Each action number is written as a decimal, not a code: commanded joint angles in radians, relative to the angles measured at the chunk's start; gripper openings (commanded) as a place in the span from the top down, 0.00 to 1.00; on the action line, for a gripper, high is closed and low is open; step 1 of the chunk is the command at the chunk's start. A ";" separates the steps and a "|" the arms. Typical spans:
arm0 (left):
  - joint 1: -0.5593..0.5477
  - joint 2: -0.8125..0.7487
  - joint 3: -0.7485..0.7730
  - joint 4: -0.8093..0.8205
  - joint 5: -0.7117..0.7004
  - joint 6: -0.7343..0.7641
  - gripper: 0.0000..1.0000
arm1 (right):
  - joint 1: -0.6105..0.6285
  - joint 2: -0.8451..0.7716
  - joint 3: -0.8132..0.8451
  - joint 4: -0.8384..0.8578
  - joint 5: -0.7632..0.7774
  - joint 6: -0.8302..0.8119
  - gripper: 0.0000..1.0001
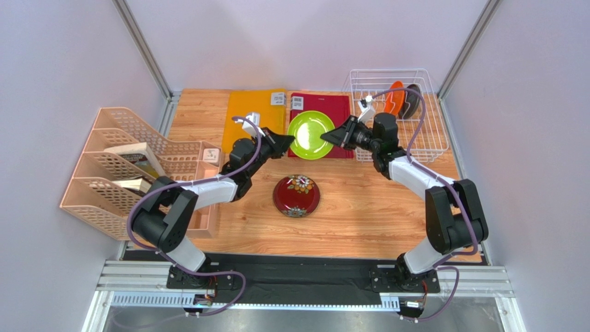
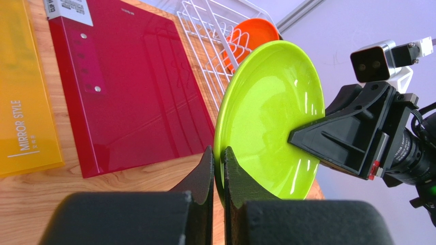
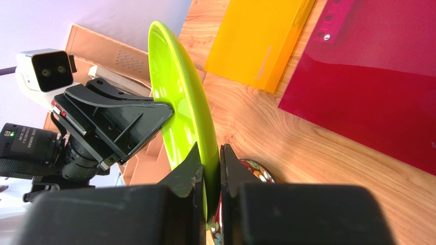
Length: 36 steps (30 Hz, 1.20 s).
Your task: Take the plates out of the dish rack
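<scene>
Extended inward, left arm (image 1: 208, 187) and right arm (image 1: 408, 169), jaws clamped on opposite rims of the lime green plate (image 1: 310, 135).

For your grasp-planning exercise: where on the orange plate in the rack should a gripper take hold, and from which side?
Probably the upper rim of the orange plate, approached from above. It stands on edge in the dish rack, a dark plate close beside it, so only its top edge looks free.

Orange plate (image 2: 258, 31) partly behind lime plate (image 2: 271, 112)
</scene>
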 commanded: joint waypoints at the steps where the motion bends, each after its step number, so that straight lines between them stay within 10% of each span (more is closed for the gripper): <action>1: -0.023 0.002 -0.014 0.060 0.064 0.072 1.00 | 0.019 0.036 0.058 -0.009 -0.066 0.007 0.74; 6: -0.023 -0.024 -0.038 0.034 0.042 0.097 1.00 | 0.019 0.017 0.096 -0.173 0.083 -0.107 0.45; 27: -0.029 -0.277 -0.284 -0.339 -0.036 0.198 1.00 | 0.018 -0.257 0.161 -0.483 0.815 -0.370 0.39; 36: -0.043 -0.276 -0.373 -0.322 -0.047 0.189 1.00 | -0.037 -0.191 0.195 -0.463 0.866 -0.398 0.39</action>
